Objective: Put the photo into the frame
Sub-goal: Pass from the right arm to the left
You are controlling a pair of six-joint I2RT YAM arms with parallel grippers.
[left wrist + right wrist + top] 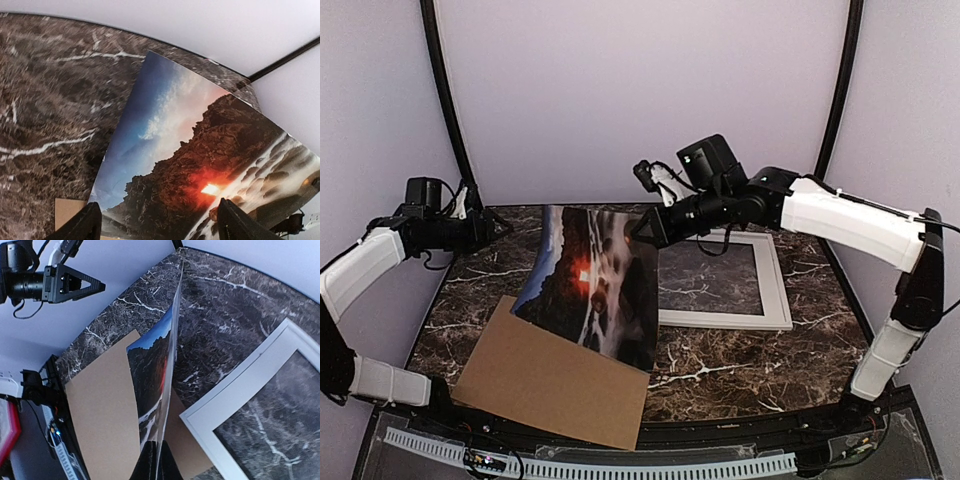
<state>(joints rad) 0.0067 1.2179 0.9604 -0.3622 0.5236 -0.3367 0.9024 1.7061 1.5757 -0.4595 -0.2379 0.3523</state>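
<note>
My right tool (645, 228) is pinched shut on the photo (595, 285), gripping it at its far right corner. In the right wrist view the print runs edge-on straight down between my two fingers, so the grip is plain to see. The photo hangs tilted, with the gripped corner raised off the worktop (740, 370) and the opposite side lower. Its near edge sits over the far edge of the brown cardboard sheet (550, 385), which lies flat at the near left. Whether the print touches the cardboard there I cannot tell. The picture side faces up and towards the left: blue sky at the far left, dark rock with a red-orange glow in the middle, white water on the right.

My left tool (498, 228) hovers at the far left of the worktop, apart from the photo and pointing towards it. It stands wide and holds nothing. In its own wrist view the two fingers (82, 225) sit at the bottom corners with the print filling the space beyond them.

The frame (725, 319) lies flat on the right half of the worktop, under my right arm. Its white rails surround a clear centre through which the marble pattern shows. The photo's right edge overlaps the frame's left rail in the overhead view, but the photo is not inside the frame.
</note>
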